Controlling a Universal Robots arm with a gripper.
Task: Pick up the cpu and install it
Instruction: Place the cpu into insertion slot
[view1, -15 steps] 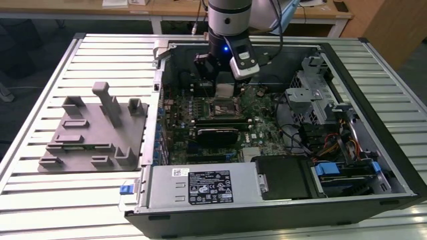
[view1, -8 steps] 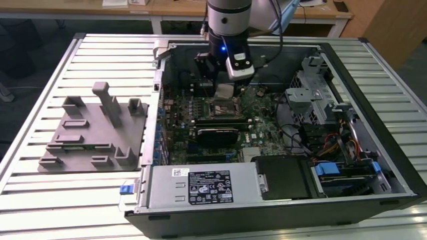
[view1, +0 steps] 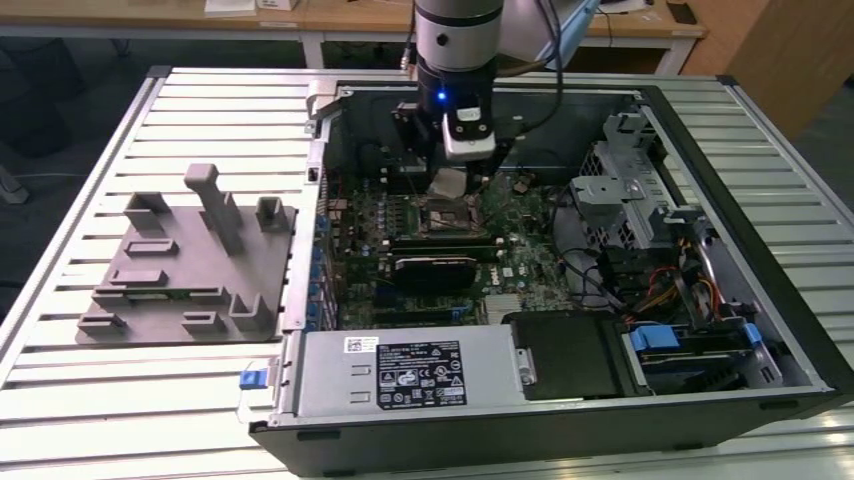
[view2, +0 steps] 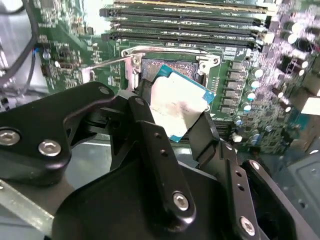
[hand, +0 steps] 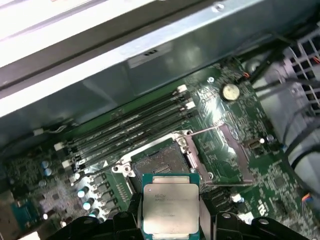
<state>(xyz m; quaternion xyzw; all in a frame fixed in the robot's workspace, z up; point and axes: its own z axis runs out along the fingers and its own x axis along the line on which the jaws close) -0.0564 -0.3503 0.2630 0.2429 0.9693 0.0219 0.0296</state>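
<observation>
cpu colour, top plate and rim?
The cpu has a silvery metal top plate with a thin greenish rim. It shows best in the first wrist view.

Table: I see the open black metal computer case (view1: 534, 435) on the slatted aluminium table (view1: 134, 400), with the grey moulded plastic tray (view1: 147, 312) at the case's 9 o'clock in the exterior view.
Case: the green motherboard (view1: 527, 260) lies inside, with the silver power-supply box (view1: 400, 375) at its 6 o'clock.
Socket: the square black-framed socket (view1: 441, 212) is on the board. The small flat silvery cpu (hand: 170, 207) is at its 12 o'clock, clamped in the black gripper (view2: 175, 107).
</observation>
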